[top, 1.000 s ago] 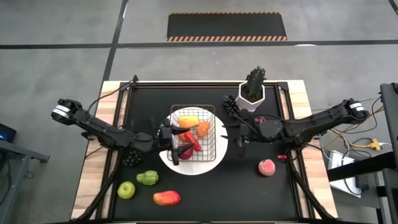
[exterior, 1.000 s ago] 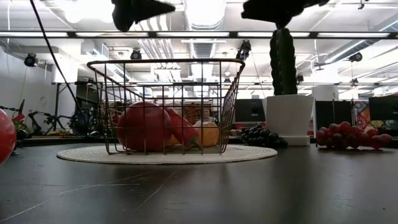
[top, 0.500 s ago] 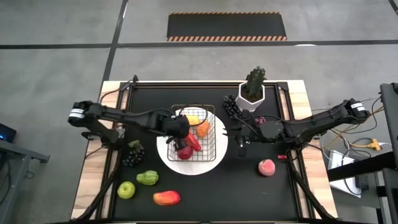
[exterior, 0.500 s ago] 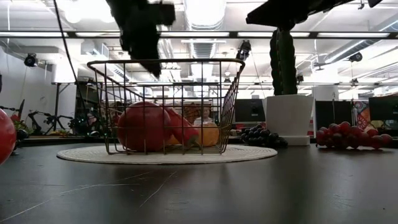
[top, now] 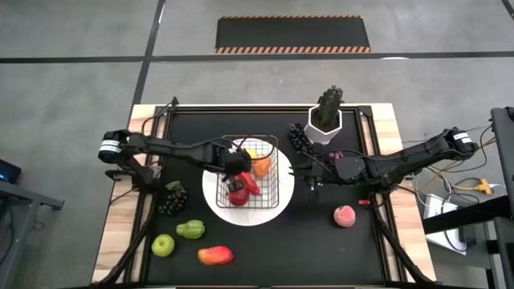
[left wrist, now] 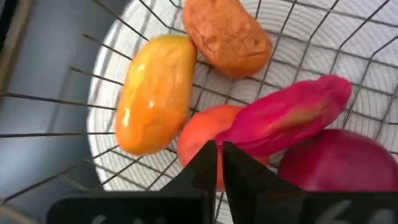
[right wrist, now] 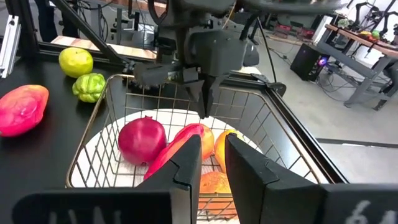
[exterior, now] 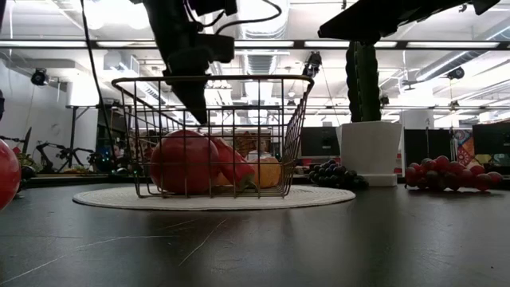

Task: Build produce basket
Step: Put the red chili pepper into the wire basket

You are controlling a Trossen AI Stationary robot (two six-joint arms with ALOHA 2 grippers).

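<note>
Grey floor (top: pixel 72 88) (striped dark mat (top: pixel 293 34)); ceiling strip lights (exterior: pixel 263 14) overhead.

Two slim, dark, jointed arms on show here, each with a pale silver-white collar at its outer joint. The left claw (top: pixel 234 164) is matte black, two flat, tapering, blade-like fingers on a boxy body, a thin black cable looping off it. The right claw (top: pixel 313 178) matches: black, squared fingers (right wrist: pixel 186 165).

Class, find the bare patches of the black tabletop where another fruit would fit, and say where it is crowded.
Free: the black tabletop between the red-yellow mango and the peach. Crowded: the dark wire basket, where the left gripper hovers.
</note>
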